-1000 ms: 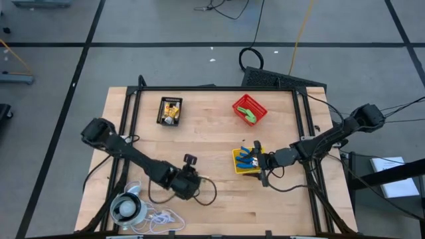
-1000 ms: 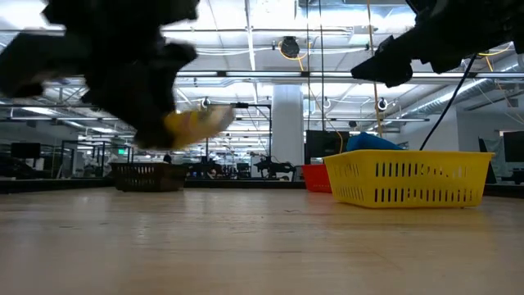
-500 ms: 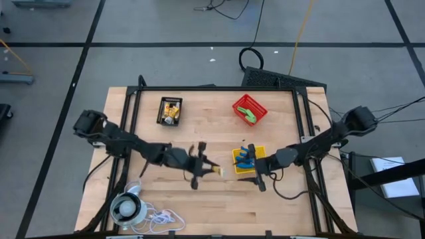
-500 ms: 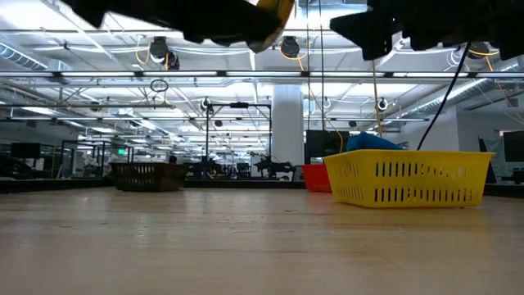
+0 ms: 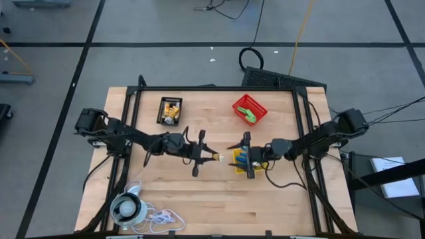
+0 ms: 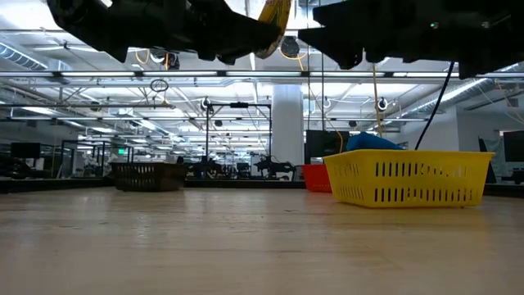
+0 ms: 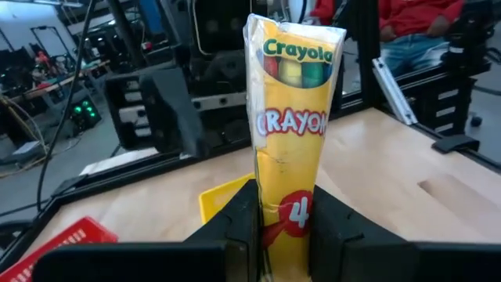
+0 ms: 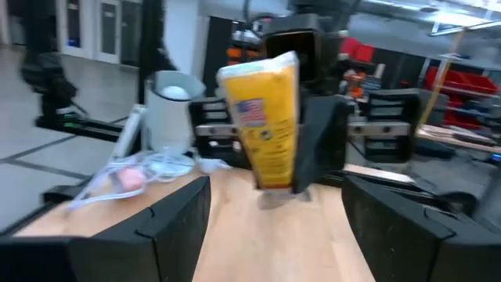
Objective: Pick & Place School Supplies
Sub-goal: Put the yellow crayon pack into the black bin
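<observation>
On the wooden bench we see a yellow slatted plastic bin toward the right edge, holding blue-handled scissors. A red bin with a green item sits near the far edge, and a black bin with yellow items toward the far left corner. A white round object with a cord lies at the near left corner.

Above mid-bench, our left gripper clamps a yellow crayon packet, upright between its narrow fingers. Our right gripper hovers over the yellow bin with its fingers spread wide, empty, facing the packet, which hangs just beside it.
</observation>
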`<act>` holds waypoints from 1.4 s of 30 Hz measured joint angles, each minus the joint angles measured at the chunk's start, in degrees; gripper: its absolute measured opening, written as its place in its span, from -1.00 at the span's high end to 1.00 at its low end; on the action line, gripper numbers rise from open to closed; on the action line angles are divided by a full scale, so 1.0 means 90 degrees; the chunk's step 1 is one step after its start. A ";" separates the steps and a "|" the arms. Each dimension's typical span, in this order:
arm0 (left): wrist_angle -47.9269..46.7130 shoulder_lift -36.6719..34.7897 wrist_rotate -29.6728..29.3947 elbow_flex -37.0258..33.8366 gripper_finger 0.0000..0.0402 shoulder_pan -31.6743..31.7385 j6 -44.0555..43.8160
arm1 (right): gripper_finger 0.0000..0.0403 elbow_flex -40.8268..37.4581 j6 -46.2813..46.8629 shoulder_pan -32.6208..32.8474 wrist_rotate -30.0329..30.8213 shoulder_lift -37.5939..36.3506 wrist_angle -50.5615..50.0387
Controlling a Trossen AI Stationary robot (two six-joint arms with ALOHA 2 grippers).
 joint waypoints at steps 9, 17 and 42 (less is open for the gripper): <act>0.0034 0.0059 0.0030 0.0000 0.68 0.0152 -0.0100 | -0.37 0.0448 0.0156 -0.0496 -0.0667 -0.0006 -0.0298; 0.0091 0.0058 -0.0051 0.0004 0.68 0.0219 -0.0086 | -0.37 0.0727 0.0096 -0.0516 -0.0670 -0.0007 -0.0804; -0.7241 -0.2535 -0.3091 0.0005 0.68 0.2465 -0.3008 | -0.37 0.0720 0.0415 -0.0004 0.0672 -0.0736 -0.4570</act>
